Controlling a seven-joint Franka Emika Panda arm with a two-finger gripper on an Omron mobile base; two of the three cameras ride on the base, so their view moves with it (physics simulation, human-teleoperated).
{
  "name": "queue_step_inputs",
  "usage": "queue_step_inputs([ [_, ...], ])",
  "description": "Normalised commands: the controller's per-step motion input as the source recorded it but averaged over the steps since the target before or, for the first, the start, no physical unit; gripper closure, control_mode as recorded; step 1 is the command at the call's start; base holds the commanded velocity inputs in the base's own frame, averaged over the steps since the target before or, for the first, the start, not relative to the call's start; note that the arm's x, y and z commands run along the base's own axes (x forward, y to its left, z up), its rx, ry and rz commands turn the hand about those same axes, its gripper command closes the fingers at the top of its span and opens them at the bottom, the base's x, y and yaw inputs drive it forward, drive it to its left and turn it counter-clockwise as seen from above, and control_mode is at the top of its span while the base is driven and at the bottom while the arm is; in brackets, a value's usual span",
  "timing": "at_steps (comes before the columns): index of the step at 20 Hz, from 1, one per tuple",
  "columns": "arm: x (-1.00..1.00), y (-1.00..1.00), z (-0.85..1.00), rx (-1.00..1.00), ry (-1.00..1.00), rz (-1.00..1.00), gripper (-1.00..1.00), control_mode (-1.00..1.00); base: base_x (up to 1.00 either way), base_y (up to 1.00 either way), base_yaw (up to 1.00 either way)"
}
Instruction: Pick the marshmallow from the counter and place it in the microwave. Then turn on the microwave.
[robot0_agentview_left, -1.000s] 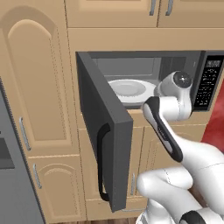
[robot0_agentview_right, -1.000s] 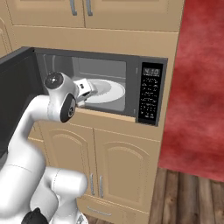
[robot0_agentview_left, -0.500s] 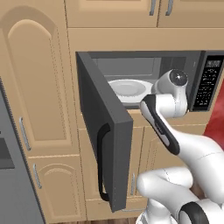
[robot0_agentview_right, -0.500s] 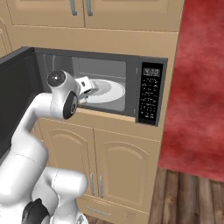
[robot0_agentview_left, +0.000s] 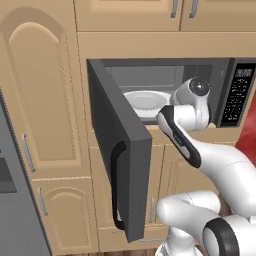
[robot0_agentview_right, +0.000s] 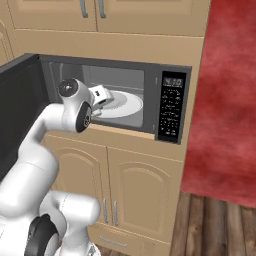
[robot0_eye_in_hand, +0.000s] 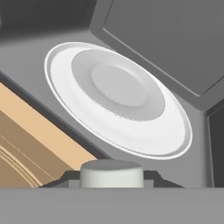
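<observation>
One microwave (robot0_agentview_right: 172, 107) door open, one plate (robot0_eye_in_hand: 118, 98) inside, claw (robot0_eye_in_hand: 112, 177) pinching one marshmallow (robot0_eye_in_hand: 112, 174)

Light tan wooden cabinetry (robot0_agentview_left: 45, 100) is seen across the wall, with an arched panel door on the tall unit at the left. Upper cabinet doors (robot0_agentview_right: 100, 12) with silver handles are set above, and lower doors (robot0_agentview_right: 140, 195) below. A red wall (robot0_agentview_right: 225, 95) is seen to the right, above a dark wooden plank floor (robot0_agentview_right: 215, 225). A grey appliance (robot0_agentview_left: 15, 210) stands at the near left.
</observation>
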Motion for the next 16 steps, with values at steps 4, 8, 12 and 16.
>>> queue_step_inputs([
  [4,0.26,0.03,0.00,0.00,-0.01,0.00,1.00,-1.00,0.00,0.00,0.00],
  [8,0.24,0.04,0.01,0.00,0.00,0.00,1.00,-1.00,0.00,0.00,0.00],
  [12,0.22,0.03,0.03,0.00,0.00,0.00,1.00,-1.00,0.00,0.00,0.00],
  [16,0.21,0.03,0.01,0.00,0.00,0.00,1.00,-1.00,0.00,0.00,0.00],
])
